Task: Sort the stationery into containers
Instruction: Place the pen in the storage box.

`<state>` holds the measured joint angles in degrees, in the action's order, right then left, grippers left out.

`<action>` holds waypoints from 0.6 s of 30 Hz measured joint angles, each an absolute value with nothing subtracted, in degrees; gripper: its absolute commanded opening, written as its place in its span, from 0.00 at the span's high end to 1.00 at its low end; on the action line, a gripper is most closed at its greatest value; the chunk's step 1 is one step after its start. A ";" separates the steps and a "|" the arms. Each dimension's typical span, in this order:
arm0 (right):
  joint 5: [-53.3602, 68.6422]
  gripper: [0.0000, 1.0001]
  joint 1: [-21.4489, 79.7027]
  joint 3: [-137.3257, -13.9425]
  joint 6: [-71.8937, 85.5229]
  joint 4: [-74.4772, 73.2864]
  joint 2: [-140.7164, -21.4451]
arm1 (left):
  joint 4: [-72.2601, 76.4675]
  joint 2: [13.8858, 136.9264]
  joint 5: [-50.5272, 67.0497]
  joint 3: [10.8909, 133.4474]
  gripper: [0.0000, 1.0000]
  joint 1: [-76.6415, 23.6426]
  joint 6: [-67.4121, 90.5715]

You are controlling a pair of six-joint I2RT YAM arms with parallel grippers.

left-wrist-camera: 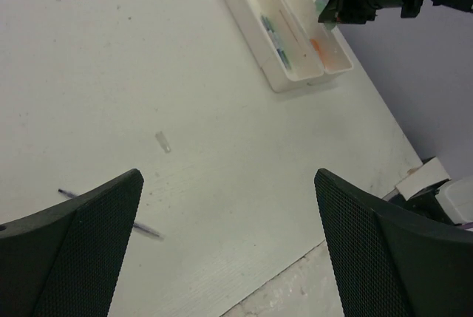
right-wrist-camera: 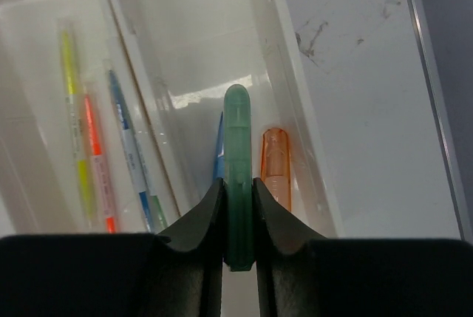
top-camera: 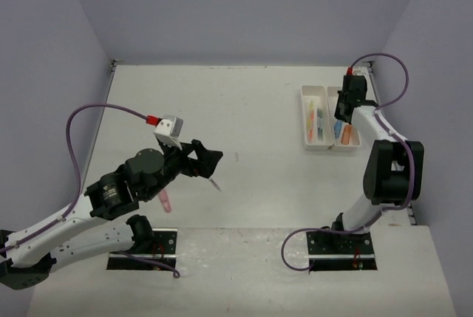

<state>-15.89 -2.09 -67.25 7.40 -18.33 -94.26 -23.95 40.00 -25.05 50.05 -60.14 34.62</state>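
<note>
Two white trays stand side by side at the back right, the left tray (top-camera: 304, 121) and the right tray (top-camera: 344, 147). My right gripper (top-camera: 347, 101) hangs over the right tray (right-wrist-camera: 295, 110), shut on a green marker (right-wrist-camera: 238, 176). Below it lie an orange marker (right-wrist-camera: 275, 165) and a blue one (right-wrist-camera: 219, 158). The left tray (right-wrist-camera: 29, 110) holds yellow and orange pens (right-wrist-camera: 77, 147) and a blue-and-white pen (right-wrist-camera: 129, 147). My left gripper (top-camera: 211, 160) is open and empty above a thin dark pen (left-wrist-camera: 140, 228). A pink marker (top-camera: 165, 200) lies under the left arm.
A small clear cap (left-wrist-camera: 163, 142) lies on the table between the left gripper and the trays (left-wrist-camera: 255, 32). The table's near edge runs in front of the dark pen. Grey walls close the back and both sides.
</note>
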 measured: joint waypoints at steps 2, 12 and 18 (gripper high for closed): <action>-15.88 0.77 -3.49 -67.57 7.42 -18.57 -97.18 | -25.55 38.75 -24.71 49.23 0.00 -60.14 34.61; -15.53 0.45 -4.22 -69.52 8.35 -21.09 -98.46 | -29.00 37.19 -28.78 47.21 0.00 -60.14 35.98; -17.98 0.38 6.50 -69.15 9.65 -22.47 -86.31 | -34.86 46.30 -37.17 47.50 0.00 -58.07 42.72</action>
